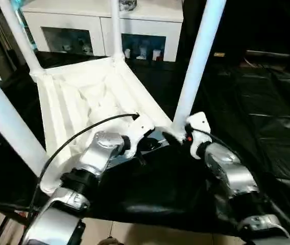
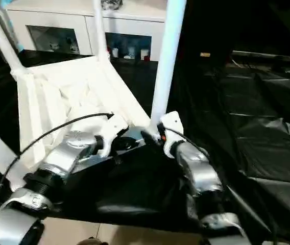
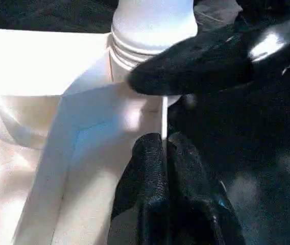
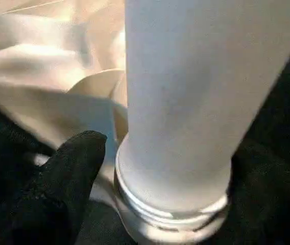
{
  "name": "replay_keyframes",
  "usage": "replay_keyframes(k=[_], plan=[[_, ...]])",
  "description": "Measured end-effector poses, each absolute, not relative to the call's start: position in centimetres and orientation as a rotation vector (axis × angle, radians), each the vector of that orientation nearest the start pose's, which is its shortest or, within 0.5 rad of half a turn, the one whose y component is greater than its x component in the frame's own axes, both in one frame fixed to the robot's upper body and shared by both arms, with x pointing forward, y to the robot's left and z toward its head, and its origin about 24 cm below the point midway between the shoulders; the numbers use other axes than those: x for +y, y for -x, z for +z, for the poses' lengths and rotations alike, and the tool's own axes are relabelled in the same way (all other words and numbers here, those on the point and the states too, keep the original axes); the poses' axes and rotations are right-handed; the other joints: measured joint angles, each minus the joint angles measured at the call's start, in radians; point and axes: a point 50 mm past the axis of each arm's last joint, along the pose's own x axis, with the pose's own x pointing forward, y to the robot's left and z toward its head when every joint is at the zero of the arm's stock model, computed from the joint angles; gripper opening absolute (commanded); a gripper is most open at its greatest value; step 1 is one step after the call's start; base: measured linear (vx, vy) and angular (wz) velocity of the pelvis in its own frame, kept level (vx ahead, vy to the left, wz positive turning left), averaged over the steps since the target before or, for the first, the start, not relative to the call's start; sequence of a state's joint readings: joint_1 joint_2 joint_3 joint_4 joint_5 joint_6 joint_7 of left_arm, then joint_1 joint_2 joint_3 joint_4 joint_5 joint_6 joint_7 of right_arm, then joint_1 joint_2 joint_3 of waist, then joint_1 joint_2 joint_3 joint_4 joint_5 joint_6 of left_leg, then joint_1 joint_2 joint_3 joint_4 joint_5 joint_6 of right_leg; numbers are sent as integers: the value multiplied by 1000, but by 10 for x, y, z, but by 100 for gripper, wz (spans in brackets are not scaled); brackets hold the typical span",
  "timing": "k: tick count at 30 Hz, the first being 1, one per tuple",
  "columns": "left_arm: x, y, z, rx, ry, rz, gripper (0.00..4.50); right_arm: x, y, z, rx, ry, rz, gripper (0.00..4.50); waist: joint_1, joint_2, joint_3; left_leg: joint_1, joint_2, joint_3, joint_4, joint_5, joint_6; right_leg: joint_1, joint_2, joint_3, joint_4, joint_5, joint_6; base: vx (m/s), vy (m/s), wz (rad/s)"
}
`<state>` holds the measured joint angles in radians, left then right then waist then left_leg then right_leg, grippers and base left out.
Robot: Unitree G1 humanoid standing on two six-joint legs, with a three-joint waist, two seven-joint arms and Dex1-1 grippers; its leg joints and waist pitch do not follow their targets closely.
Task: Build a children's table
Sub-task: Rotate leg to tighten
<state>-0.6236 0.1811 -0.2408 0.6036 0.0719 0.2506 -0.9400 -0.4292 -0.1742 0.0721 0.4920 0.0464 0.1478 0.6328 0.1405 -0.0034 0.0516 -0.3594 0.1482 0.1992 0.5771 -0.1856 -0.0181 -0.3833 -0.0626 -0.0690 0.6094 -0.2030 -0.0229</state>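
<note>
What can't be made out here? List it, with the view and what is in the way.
- Upper ends of the legs: head views, cut off by the top edge.
- Near edge of the table top: head views, partly covered by the left forearm and gripper.
- Whether the near leg is fully seated in its socket: right wrist view; the joint is cut off by the bottom edge.
- Items in the cabinet: head views, too small.

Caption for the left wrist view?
Shut left gripper at the upturned table top's rim, beside the leg seated in its corner socket.
</note>
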Motion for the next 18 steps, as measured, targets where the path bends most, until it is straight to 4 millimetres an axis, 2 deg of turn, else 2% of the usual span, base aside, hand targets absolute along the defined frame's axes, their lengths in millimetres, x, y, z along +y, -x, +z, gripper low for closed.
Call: replay_keyframes(k=[5, 12, 18], plan=[[101, -319, 48, 447, -314, -1223, 0, -129, -309, 36, 286, 152, 898, 383, 1, -1, 1, -1, 0, 0, 0, 0, 0, 0, 0, 0, 0, 0, 0, 0, 0, 0], [112, -306, 50, 465, -320, -1357, 0, -134, -294, 40, 302, 148, 1112, 383, 14, -1, 1, -7, 0, 0, 2, -1, 2, -4, 0, -1, -1, 0, 0, 0, 0, 0], [116, -300, 50, 487, -312, -1416, 0, -137, -285, 40, 316, 148, 1204, 383, 24, -1, 1, -8, 0, 0, 3, -1, 2, -5, 0, -1, -1, 0, 0, 0, 0, 0]])
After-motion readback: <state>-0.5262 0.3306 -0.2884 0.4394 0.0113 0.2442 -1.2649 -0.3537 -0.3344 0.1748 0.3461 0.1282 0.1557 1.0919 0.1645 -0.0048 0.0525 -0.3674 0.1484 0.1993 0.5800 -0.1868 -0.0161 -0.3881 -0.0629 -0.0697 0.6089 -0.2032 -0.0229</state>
